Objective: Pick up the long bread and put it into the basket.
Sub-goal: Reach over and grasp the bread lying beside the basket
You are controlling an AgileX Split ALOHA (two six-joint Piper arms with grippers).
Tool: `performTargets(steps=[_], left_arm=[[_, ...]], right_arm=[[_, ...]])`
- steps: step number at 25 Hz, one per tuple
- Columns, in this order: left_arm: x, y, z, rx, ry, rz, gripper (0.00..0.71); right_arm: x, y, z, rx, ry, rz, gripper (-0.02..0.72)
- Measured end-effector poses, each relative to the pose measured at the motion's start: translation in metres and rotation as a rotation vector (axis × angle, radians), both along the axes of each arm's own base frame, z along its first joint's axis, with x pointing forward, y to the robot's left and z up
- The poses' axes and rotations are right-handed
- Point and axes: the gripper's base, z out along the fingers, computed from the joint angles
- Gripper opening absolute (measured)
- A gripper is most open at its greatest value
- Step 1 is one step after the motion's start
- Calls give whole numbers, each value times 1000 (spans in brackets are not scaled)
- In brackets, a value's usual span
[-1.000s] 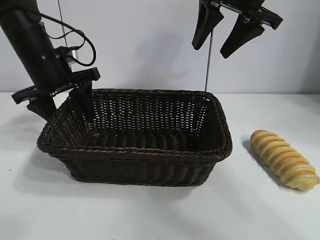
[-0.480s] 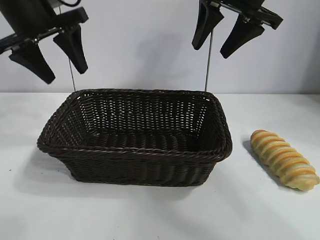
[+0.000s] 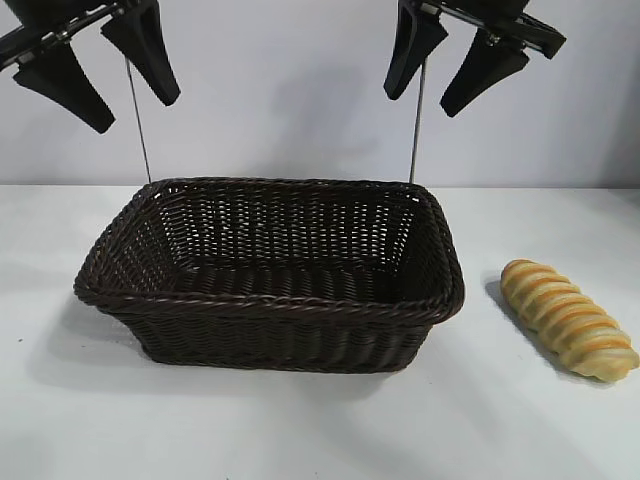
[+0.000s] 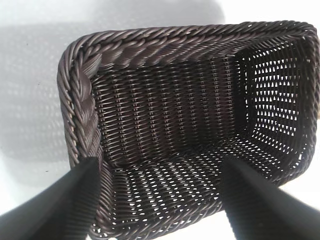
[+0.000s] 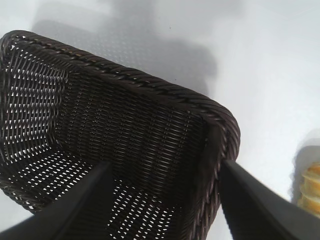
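Wicker basket (image 3: 270,275) sits mid-frame, long bread (image 3: 567,318) lower right on the table; left gripper (image 3: 97,70) and right gripper (image 3: 446,68) hang up top, fingers spread apart.

We see the large rectangular dark brown woven wicker basket (image 3: 270,275) at centre-left of the frame on the white counter (image 3: 300,430), the elongated golden-yellow ridged long bread (image 3: 568,318) lying apart at lower right.
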Motion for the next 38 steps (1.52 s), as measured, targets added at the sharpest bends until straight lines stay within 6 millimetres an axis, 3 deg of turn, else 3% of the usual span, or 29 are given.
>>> performTargets(steps=[8, 15, 25, 33, 38], left_arm=[[1, -3, 1, -40, -6, 14, 497], [-1, -2, -29, -24, 72, 27, 497], [-1, -2, -29, -23, 67, 30, 497], [-1, -2, -29, -24, 66, 31, 497], [-1, -2, -29, -24, 66, 31, 497]], right_arm=[[0, 0, 0, -1, 0, 0, 454], [0, 0, 0, -1, 0, 0, 454], [0, -2, -1, -26, 4, 4, 454], [-1, -25, -6, -278, 20, -30, 454], [3, -41, -6, -333, 17, -104, 454]])
